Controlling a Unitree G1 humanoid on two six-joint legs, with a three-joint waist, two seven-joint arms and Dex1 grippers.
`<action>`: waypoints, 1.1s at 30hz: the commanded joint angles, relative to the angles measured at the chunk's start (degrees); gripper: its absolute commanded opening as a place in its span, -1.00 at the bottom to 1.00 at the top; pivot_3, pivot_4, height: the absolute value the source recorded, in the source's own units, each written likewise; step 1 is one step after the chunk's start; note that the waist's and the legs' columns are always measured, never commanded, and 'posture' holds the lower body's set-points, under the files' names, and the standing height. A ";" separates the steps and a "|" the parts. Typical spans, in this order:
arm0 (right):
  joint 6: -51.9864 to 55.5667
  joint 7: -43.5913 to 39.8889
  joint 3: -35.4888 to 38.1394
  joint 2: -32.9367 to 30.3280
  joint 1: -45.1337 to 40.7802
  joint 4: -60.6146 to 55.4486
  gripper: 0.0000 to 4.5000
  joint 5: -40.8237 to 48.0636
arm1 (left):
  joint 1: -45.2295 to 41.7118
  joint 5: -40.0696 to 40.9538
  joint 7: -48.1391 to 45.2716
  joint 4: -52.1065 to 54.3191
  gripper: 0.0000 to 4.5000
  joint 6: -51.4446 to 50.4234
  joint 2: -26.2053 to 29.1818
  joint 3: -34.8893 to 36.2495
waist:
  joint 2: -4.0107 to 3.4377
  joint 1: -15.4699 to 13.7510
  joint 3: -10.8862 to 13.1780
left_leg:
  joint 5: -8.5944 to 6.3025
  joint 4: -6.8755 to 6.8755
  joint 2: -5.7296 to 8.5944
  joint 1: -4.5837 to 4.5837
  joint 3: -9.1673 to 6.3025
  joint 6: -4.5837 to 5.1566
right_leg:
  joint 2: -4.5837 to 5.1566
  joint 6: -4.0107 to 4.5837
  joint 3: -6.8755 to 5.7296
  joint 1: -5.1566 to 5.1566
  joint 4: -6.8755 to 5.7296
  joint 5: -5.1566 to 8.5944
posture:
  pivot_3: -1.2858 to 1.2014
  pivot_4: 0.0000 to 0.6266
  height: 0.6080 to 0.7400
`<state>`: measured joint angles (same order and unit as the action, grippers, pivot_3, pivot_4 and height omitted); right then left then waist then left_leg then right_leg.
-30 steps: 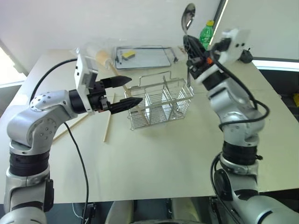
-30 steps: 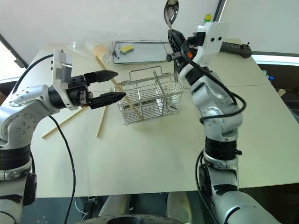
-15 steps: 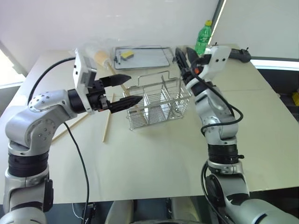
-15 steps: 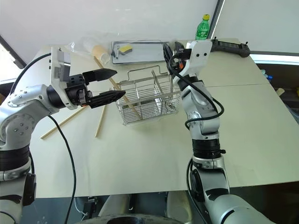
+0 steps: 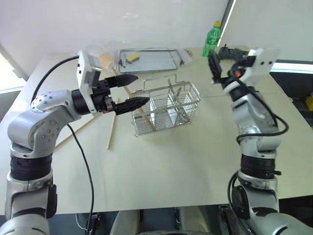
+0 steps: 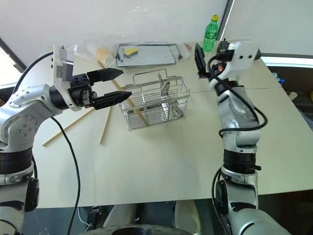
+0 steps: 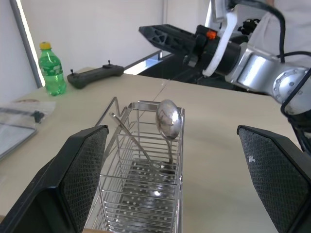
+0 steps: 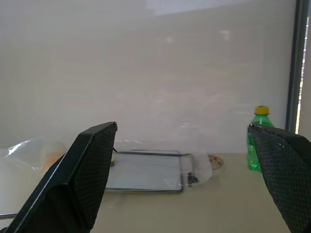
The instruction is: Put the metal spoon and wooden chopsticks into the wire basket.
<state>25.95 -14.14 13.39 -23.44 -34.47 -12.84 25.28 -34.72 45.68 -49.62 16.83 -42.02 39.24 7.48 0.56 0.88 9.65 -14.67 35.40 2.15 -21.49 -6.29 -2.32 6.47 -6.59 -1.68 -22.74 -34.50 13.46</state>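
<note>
The metal spoon (image 6: 164, 90) is sitting upright in the wire basket (image 6: 155, 103), bowl up, so that half looks sorted. What's left is the wooden chopsticks (image 6: 104, 126), lying on the table (image 6: 161, 161) below and a bit behind your left gripper (image 6: 115, 86); one more already stands in the basket's left end, right under those fingertips. The left gripper is spread wide and empty, hovering level just beside the basket. The right gripper (image 6: 199, 59) is spread too, holding nothing, up past the basket's far end. I'd tip the left wrist down, come at one stick across its width, and pinch near the middle so it doesn't swing.
</note>
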 commanded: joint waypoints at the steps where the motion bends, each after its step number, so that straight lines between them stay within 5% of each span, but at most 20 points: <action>1: 8.87 -12.73 6.10 -12.21 -0.91 -8.65 0.97 12.23 | -1.73 -0.24 -0.27 0.63 1.00 0.96 1.23 1.45 | -0.02 -0.34 0.03 | 0.00 0.00 0.00 -0.04 -0.02 0.00 | 0.00 -0.01 -0.02 0.02 0.06 0.00 | 0.03 -0.52 0.52; 5: 15.80 -27.26 12.87 -26.87 5.09 -12.15 0.97 22.54 | -2.16 -2.59 -0.34 -2.42 1.00 1.83 3.58 2.41 | 0.14 -0.29 -0.02 | -0.10 -0.09 -0.02 -0.01 -0.02 0.16 | 0.02 -0.06 -0.09 0.17 0.31 0.04 | 0.03 -0.52 0.52; 9: 22.72 -35.16 21.06 -34.59 13.91 -14.94 0.97 31.20 | -2.99 -6.65 -2.61 -9.84 1.00 5.36 7.74 4.13 | 0.20 -0.18 0.04 | -0.13 -0.08 -0.03 0.03 0.08 0.21 | 0.04 -0.06 -0.07 0.19 0.34 0.07 | 0.03 -0.52 0.52; 19: 18.57 -41.37 24.10 -28.72 45.87 -34.28 0.97 29.70 | -4.27 -20.71 -10.92 -34.03 1.00 19.58 14.38 0.73 | 0.39 -1.32 0.04 | -0.13 0.02 -0.04 0.01 0.13 0.19 | 0.12 0.10 -0.07 0.19 0.32 0.16 | 0.03 -0.52 0.52; 24: 15.67 -39.37 23.19 -27.72 46.50 -33.92 0.97 29.59 | -5.70 -31.33 -14.48 -46.13 1.00 27.98 13.76 -7.20 | 0.51 -1.75 -0.01 | -0.15 0.14 -0.03 0.00 0.16 0.17 | 0.24 0.12 -0.07 0.24 0.36 0.16 | 0.03 -0.52 0.52; 33: 13.60 -34.72 21.54 -26.52 45.81 -34.16 0.97 31.03 | -23.90 -49.60 -14.71 -76.24 1.00 36.89 5.36 -20.90 | 0.76 -3.25 -0.01 | -0.14 0.26 0.02 -0.36 0.04 0.18 | 0.20 -0.09 -0.21 0.05 0.36 0.03 | 0.03 -0.52 0.52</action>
<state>40.68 -50.01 34.24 -50.43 11.49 -45.90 54.97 -55.34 -0.95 -64.73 -55.76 -6.96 44.84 -12.53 1.32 -2.37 9.64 -14.81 35.70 2.20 -21.96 -6.30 -2.13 6.67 -6.70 -1.93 -22.76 -34.15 13.49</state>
